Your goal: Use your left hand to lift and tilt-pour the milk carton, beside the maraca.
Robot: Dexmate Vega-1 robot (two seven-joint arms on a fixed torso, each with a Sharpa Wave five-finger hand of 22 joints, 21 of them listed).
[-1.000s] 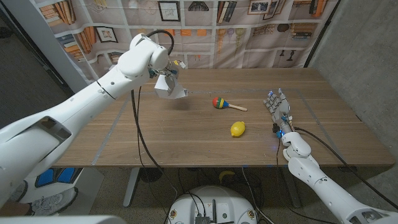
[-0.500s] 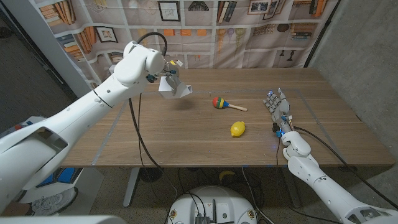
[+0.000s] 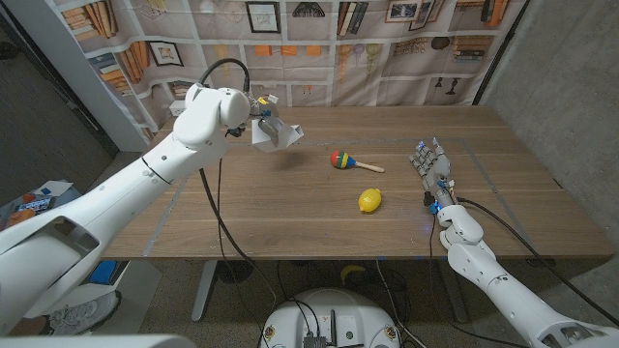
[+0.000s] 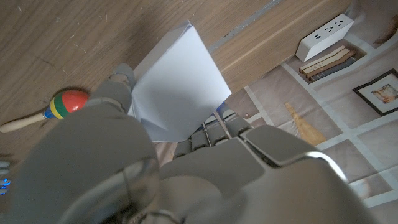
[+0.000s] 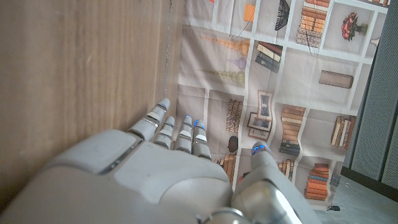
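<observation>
The left hand (image 3: 259,113) grips the white milk carton (image 3: 275,132), held tilted above the table (image 3: 290,208), at ten o'clock from the maraca (image 3: 344,160). The right hand (image 3: 432,164) stands at three o'clock, fingers apart, holding nothing; a lemon (image 3: 369,200) lies near it.

A small yellow lemon (image 3: 369,200) lay on the brown wooden table (image 3: 290,213), toward its near right part. Behind the table hung a printed backdrop of bookshelves and framed pictures (image 3: 387,39). A white power strip (image 4: 326,34) sat beside stacked books.
</observation>
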